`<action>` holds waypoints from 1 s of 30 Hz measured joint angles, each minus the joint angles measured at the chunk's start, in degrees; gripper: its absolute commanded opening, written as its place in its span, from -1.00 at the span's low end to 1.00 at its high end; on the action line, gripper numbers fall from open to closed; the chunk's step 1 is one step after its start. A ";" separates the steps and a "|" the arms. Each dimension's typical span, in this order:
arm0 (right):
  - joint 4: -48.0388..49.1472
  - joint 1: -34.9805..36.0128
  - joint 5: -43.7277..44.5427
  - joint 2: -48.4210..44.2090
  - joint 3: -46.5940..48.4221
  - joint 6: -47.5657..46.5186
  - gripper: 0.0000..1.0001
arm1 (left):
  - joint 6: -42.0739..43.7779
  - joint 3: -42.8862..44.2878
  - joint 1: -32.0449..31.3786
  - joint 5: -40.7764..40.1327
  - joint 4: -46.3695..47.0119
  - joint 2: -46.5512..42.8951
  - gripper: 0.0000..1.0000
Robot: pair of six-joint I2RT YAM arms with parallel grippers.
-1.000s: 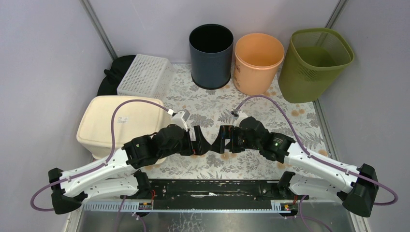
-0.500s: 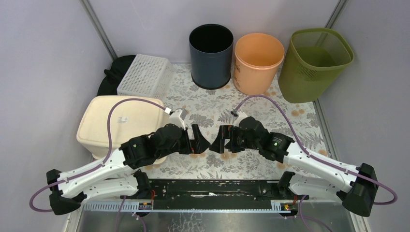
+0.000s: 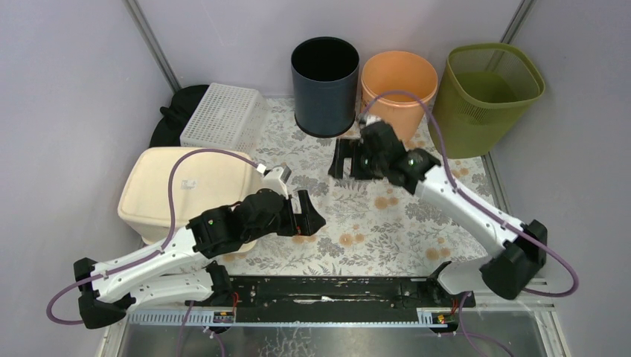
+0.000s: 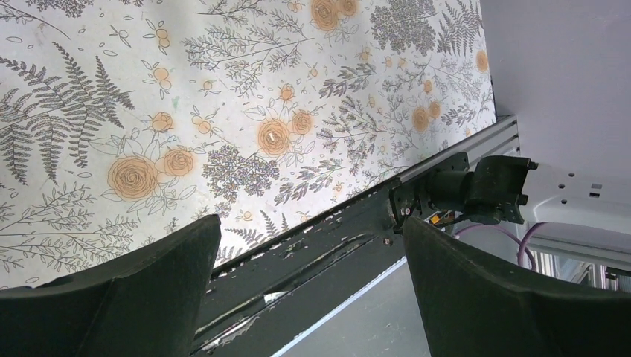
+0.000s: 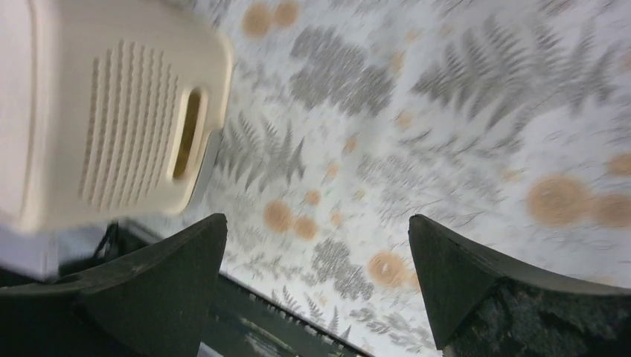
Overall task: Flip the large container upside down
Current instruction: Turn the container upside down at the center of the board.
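— Where's the large container [image 3: 208, 190]?
— Near left on the floral table [image 3: 387, 223], with a closed flat face up and its long axis running left to right.
— And the claws?
— The left gripper [image 3: 312, 212] is spread wide just beside the container's right end. The right gripper [image 3: 338, 158] is spread too, farther back near the dark bin [image 3: 324, 85].

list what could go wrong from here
The right arm's open fingers hang close to the dark cylindrical bin; a swing could knock it over. Its purple cable loops across the round orange plastic bin and might snag the rim.
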 measured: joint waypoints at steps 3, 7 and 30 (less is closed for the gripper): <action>-2.47 -5.84 1.44 6.01 9.31 -3.48 0.99 | 0.22 0.02 0.00 0.04 -0.02 0.07 1.00; -2.58 -10.88 2.97 12.96 20.61 -7.69 0.99 | 0.57 0.17 0.00 0.04 -0.48 0.04 1.00; 0.79 -22.38 10.21 36.94 46.10 -29.46 0.91 | 3.69 1.88 0.00 -1.03 -6.01 -1.09 1.00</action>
